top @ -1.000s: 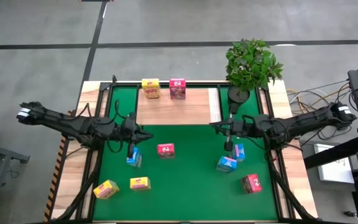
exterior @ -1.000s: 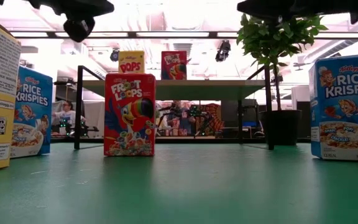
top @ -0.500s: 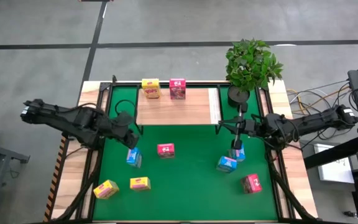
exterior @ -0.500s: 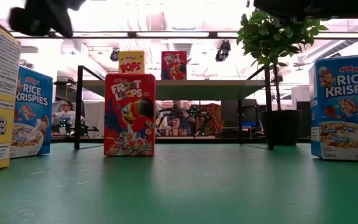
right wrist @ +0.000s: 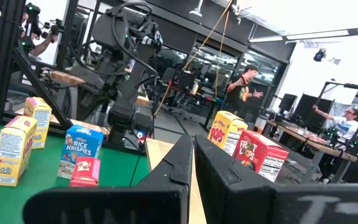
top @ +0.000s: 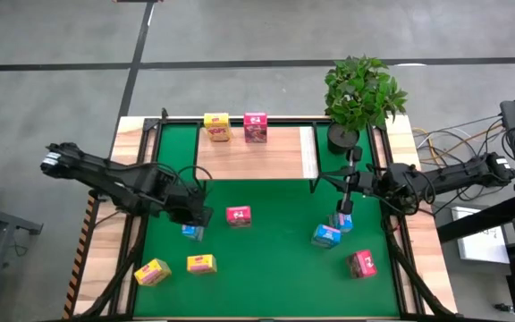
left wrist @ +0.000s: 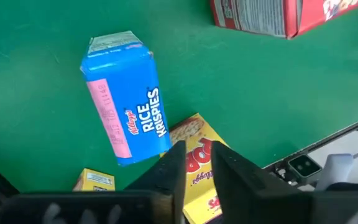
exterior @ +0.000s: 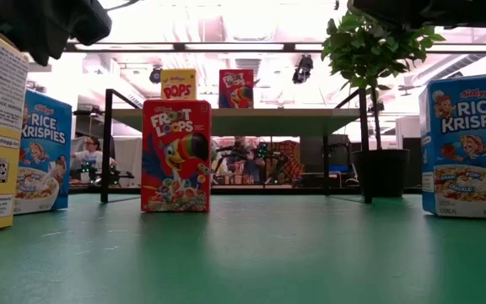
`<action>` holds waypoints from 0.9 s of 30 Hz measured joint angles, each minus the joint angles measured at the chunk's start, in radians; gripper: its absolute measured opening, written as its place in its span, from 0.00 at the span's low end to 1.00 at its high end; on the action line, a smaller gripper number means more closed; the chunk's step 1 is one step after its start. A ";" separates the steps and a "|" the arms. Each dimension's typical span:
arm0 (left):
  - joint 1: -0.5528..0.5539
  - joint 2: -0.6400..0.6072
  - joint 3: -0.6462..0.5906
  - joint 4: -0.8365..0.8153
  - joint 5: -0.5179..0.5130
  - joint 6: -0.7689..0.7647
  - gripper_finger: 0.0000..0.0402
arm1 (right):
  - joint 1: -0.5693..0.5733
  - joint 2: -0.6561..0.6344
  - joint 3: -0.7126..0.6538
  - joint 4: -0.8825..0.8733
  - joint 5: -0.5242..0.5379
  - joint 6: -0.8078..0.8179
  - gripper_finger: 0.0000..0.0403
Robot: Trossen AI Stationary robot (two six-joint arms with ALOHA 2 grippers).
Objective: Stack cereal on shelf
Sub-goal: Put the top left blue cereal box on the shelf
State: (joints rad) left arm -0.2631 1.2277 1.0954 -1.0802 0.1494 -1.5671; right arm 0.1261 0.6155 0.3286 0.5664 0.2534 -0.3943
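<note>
The shelf [top: 253, 154] is a light-wood board at the mat's far side. A yellow cereal box [top: 216, 126] and a pink-red one [top: 256, 127] stand on its far edge. Several more cereal boxes stand or lie on the green mat [top: 275, 268]. My left gripper [left wrist: 197, 158] hangs above the mat, pointing steeply down, its fingers slightly apart and holding nothing. A blue box [left wrist: 123, 106] stands just beside it and a yellow box [left wrist: 197, 171] lies past its fingertips. My right gripper [right wrist: 191, 146] is shut and empty, raised by the shelf's right end [top: 333, 179].
A potted plant [top: 360, 89] stands at the far right corner by the shelf. On the mat are a red box [top: 238, 216], two yellow boxes [top: 201, 264] [top: 153, 272], three blue boxes [top: 326, 235] and a red one [top: 362, 263]. People show in the room beyond.
My left gripper has swung back toward the left, then come forward over the blue box, tipping from near level to pointing steeply down and rolling about its own line. My right gripper has drawn back a little toward the table's right edge.
</note>
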 joint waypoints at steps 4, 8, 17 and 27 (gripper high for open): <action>-0.004 0.023 0.005 0.001 0.000 0.012 0.24 | 0.000 0.001 0.003 0.000 0.000 -0.007 0.02; -0.004 0.046 0.004 -0.001 -0.007 0.038 0.29 | 0.000 0.000 -0.007 -0.003 -0.013 -0.047 0.02; -0.031 0.095 0.003 -0.038 0.008 0.091 0.28 | 0.000 0.000 -0.029 0.068 -0.148 -0.076 0.02; -0.064 0.107 0.003 -0.066 0.010 0.037 0.28 | 0.000 0.000 -0.056 0.121 -0.148 -0.068 0.02</action>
State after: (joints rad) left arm -0.3266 1.3346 1.0981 -1.1458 0.1593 -1.5305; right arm 0.1261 0.6155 0.2722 0.6873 0.1051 -0.4626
